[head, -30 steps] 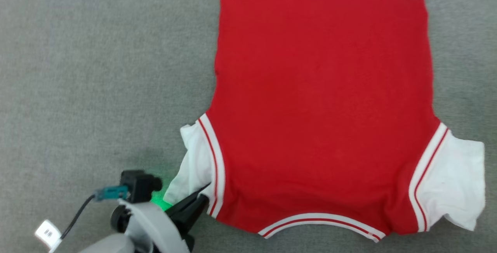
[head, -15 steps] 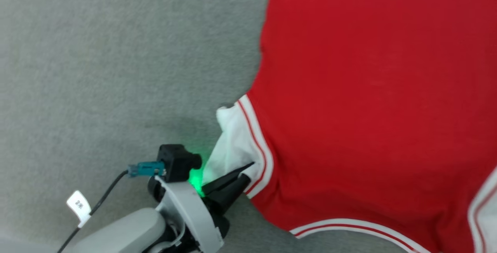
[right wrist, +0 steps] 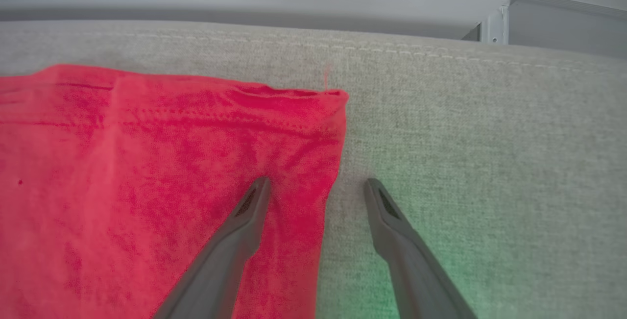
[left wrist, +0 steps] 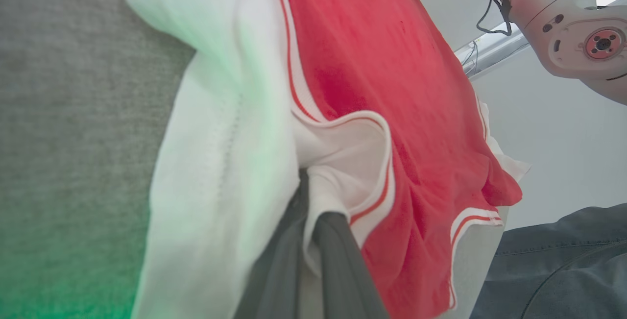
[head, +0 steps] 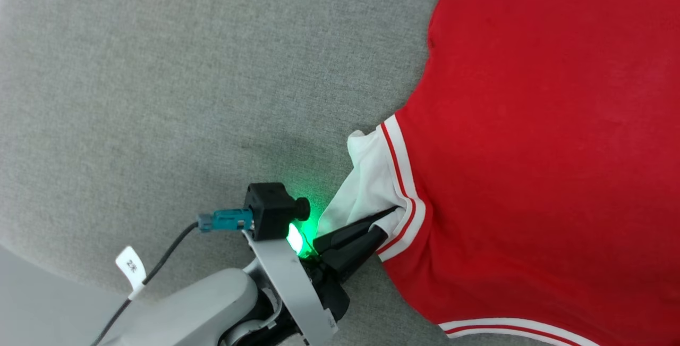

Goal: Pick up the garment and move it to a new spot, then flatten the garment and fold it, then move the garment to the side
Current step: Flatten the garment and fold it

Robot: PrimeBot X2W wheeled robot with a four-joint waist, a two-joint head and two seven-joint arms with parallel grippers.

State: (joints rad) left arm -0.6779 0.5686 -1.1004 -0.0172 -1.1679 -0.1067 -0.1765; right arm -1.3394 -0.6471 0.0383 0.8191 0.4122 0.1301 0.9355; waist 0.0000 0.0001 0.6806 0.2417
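Two claws, two states: the left claw stays pinched shut on the white sleeve at its striped seam, while the right claw gapes wide and empty, straddling a side edge of the garment. The head view has swung in the last second, sliding the shirt toward three o'clock on the grey desk. The shirt lies spread flat, so I judge the right claw is about to grip it near the hem corner.

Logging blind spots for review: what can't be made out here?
Head view: the garment runs off the top and right edges.
Left wrist view: bunched cloth hides the tips of the left gripper.
Right wrist view: whether the right gripper touches cloth is unclear.
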